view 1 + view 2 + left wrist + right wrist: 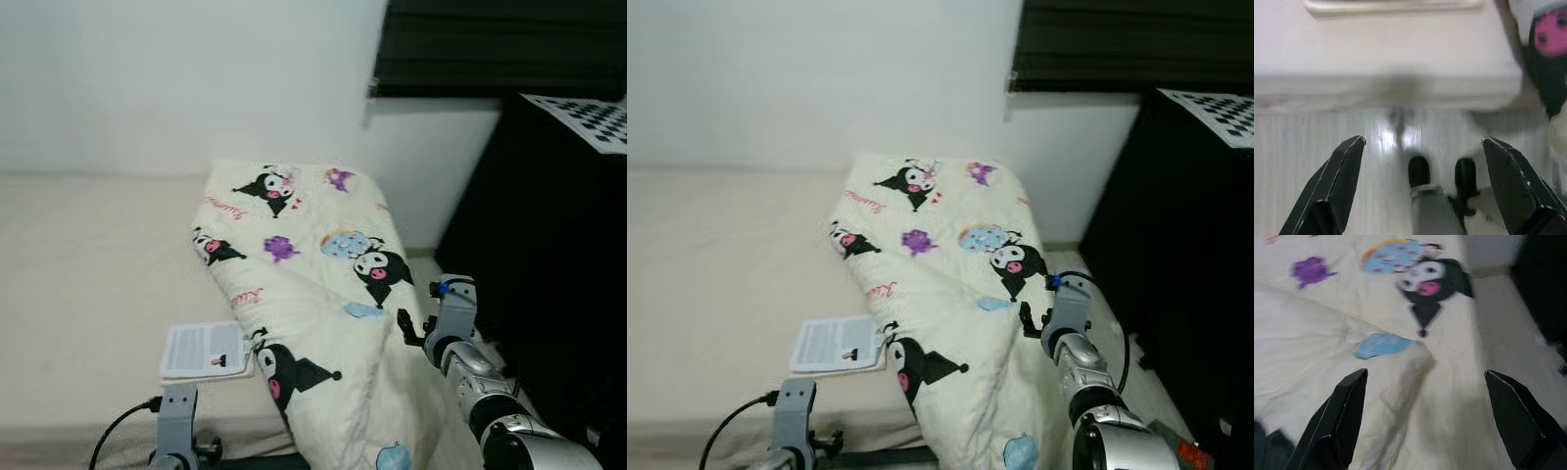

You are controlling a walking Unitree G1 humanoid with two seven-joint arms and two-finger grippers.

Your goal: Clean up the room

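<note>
A cream comforter (313,284) printed with black cartoon figures lies folded along the right side of a beige bed (88,264) and hangs over its front edge. A white leaflet (206,351) lies on the sheet beside it. My right gripper (1425,374) is open, hovering just over the comforter's right edge near a light blue print (1383,345); its arm (460,352) reaches in from the lower right. My left gripper (1422,142) is open and holds nothing. It points down at the floor by the bed's front edge (1386,83), and its wrist (176,411) is low at the front.
A tall black cabinet (558,245) with a checkerboard sheet (588,117) on top stands right of the bed, with a narrow strip of floor between. A dark blind (490,49) hangs on the white wall. A person's feet (1440,176) stand on pale wood floor (1303,147).
</note>
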